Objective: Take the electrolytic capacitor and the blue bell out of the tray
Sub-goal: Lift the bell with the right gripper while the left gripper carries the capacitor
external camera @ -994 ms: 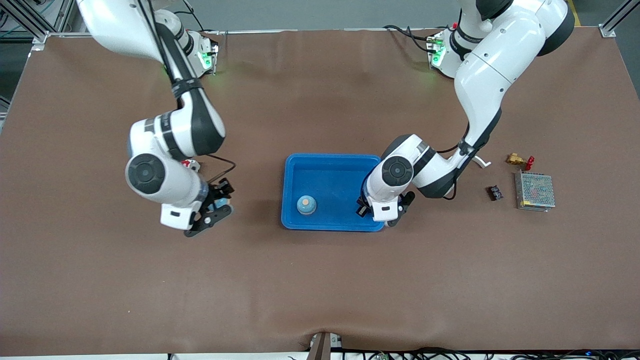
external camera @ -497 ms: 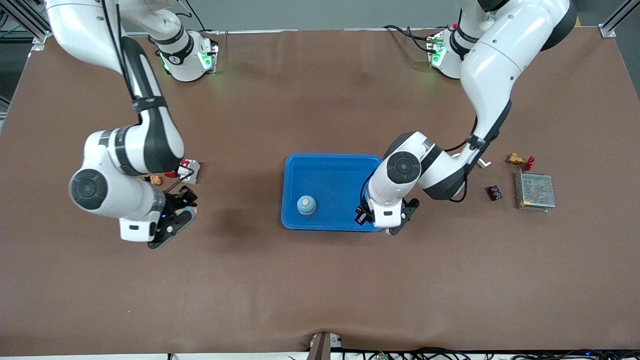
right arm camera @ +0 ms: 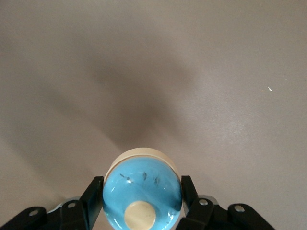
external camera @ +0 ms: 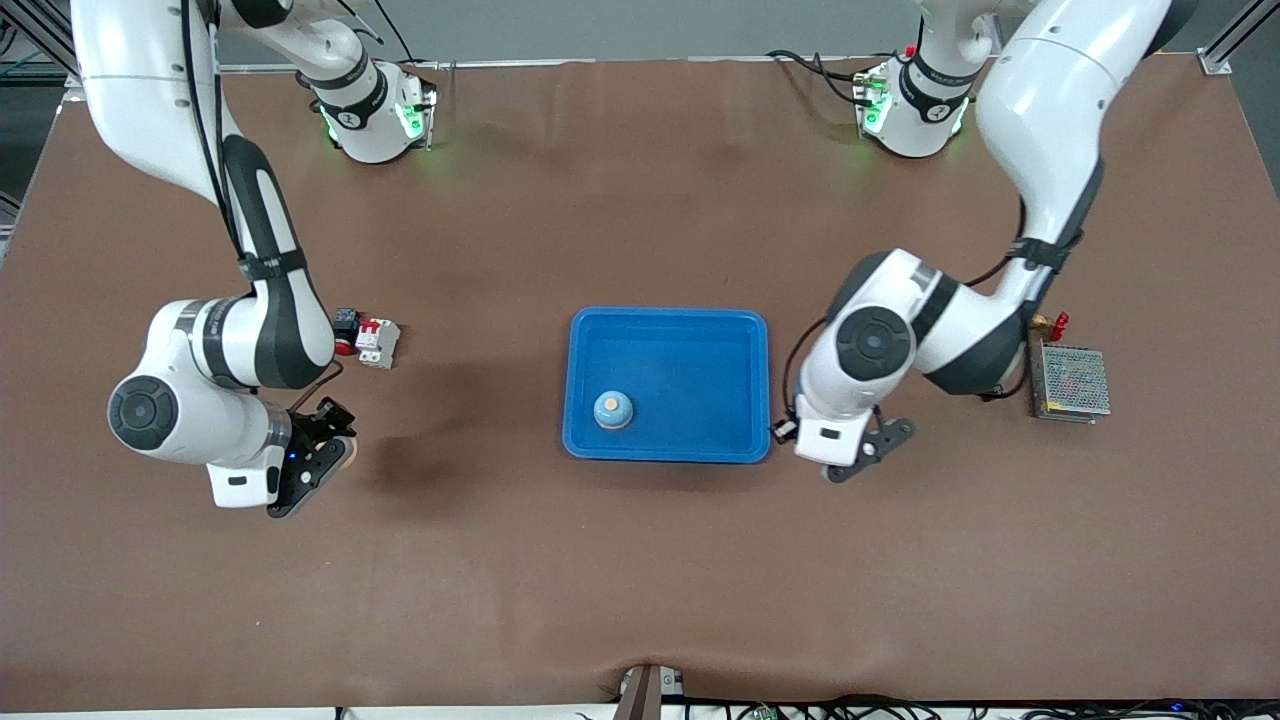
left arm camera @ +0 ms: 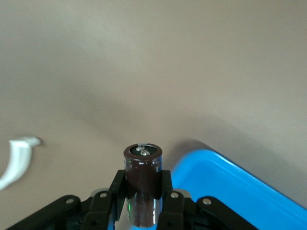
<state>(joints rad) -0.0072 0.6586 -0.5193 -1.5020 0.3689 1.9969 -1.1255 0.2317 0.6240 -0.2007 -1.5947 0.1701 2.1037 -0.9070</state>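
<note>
My right gripper [external camera: 322, 466] is over bare table toward the right arm's end, well away from the blue tray [external camera: 668, 452]. In the right wrist view it [right arm camera: 142, 201] is shut on a blue bell [right arm camera: 144, 188] with a cream button. My left gripper [external camera: 856, 452] is over the table just beside the tray, at the left arm's end of it. In the left wrist view it [left arm camera: 142, 191] is shut on a dark brown cylindrical capacitor [left arm camera: 142, 177], held upright. A second blue bell [external camera: 612, 409] sits inside the tray.
A white and red breaker [external camera: 378, 342] and a small black part [external camera: 346, 321] lie near the right arm. A metal mesh box [external camera: 1070, 382] and a brass fitting [external camera: 1046, 322] lie toward the left arm's end. A white curved piece [left arm camera: 17, 160] shows in the left wrist view.
My right gripper has carried its bell away from the tray toward the right arm's end. My left gripper has moved off the tray's edge to the table beside it.
</note>
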